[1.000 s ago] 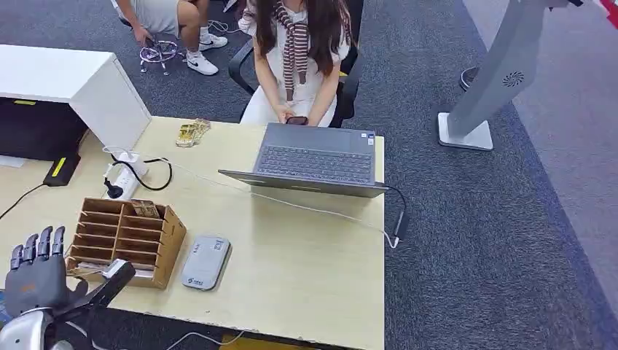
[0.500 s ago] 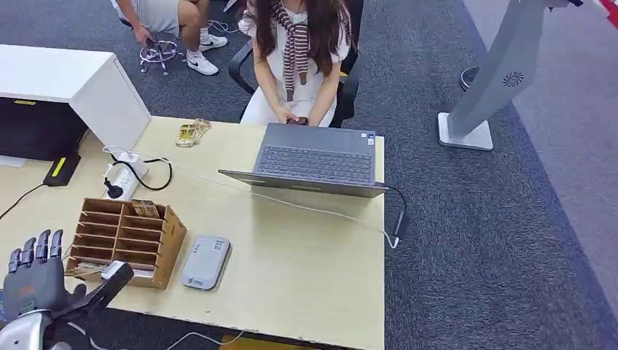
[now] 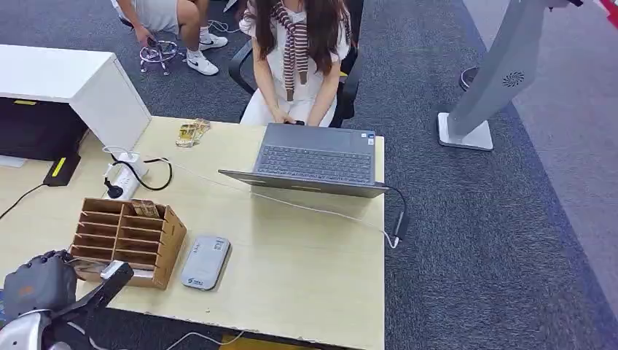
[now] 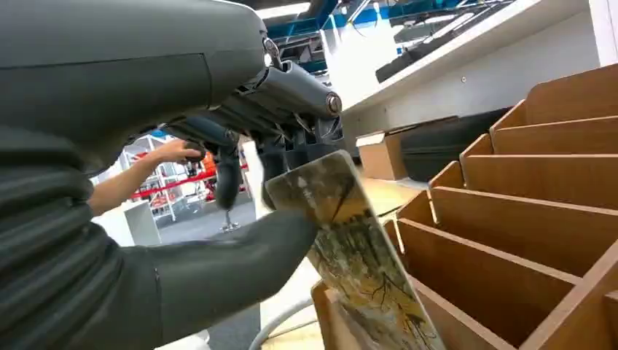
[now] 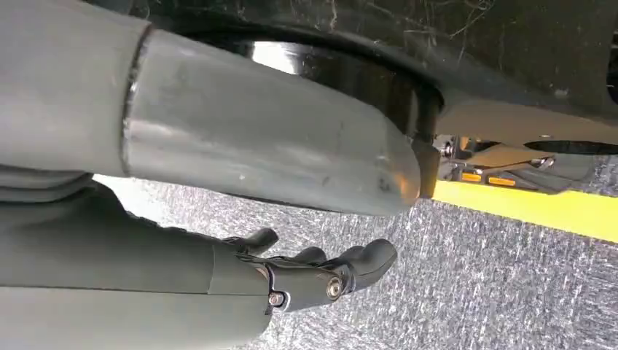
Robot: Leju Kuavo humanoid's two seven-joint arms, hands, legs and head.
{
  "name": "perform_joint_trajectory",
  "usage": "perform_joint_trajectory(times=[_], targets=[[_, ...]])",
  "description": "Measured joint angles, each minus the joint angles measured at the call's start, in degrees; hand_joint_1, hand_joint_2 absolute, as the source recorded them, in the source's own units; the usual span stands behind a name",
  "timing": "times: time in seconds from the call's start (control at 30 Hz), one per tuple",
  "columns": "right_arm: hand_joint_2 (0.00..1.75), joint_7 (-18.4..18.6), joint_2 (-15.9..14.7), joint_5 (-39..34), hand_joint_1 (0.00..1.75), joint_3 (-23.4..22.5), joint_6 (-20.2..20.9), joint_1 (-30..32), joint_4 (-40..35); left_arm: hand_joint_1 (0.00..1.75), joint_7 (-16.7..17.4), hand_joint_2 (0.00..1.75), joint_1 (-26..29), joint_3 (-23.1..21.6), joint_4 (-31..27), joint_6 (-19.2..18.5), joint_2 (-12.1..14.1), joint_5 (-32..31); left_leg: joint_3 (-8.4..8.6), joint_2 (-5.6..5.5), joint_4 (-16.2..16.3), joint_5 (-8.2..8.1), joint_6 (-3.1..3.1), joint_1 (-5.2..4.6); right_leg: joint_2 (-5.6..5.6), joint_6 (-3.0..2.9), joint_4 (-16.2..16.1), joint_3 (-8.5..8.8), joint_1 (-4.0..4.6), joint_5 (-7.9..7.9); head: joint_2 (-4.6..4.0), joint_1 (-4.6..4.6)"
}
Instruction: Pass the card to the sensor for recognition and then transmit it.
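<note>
Light wooden table (image 3: 306,255) on grey carpet. Wooden slotted card holder (image 3: 127,233) near front left edge. Grey sensor unit (image 3: 205,262) flat just beside holder, on laptop side. Open grey laptop (image 3: 315,164) at far edge; cable (image 3: 321,210) runs across tabletop to adapter at side edge. White power strip (image 3: 125,175) with black plug near far left. Small yellowish packet (image 3: 191,132) at far edge.
</note>
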Motion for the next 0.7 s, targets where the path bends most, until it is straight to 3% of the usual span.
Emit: perform_joint_trajectory(times=[0.7], targets=[[0.00, -0.18, 0.00, 0.00, 0.00, 0.18, 0.11, -0.02, 0.00, 1.75, -0.55, 1.75, -0.13, 0.04, 0.11, -0.09, 0.04, 0.70, 0.00, 0.00, 0.00, 0.00, 0.00, 0.00, 0.00, 0.00, 0.00, 0.00, 0.00, 0.00, 0.00, 0.00]])
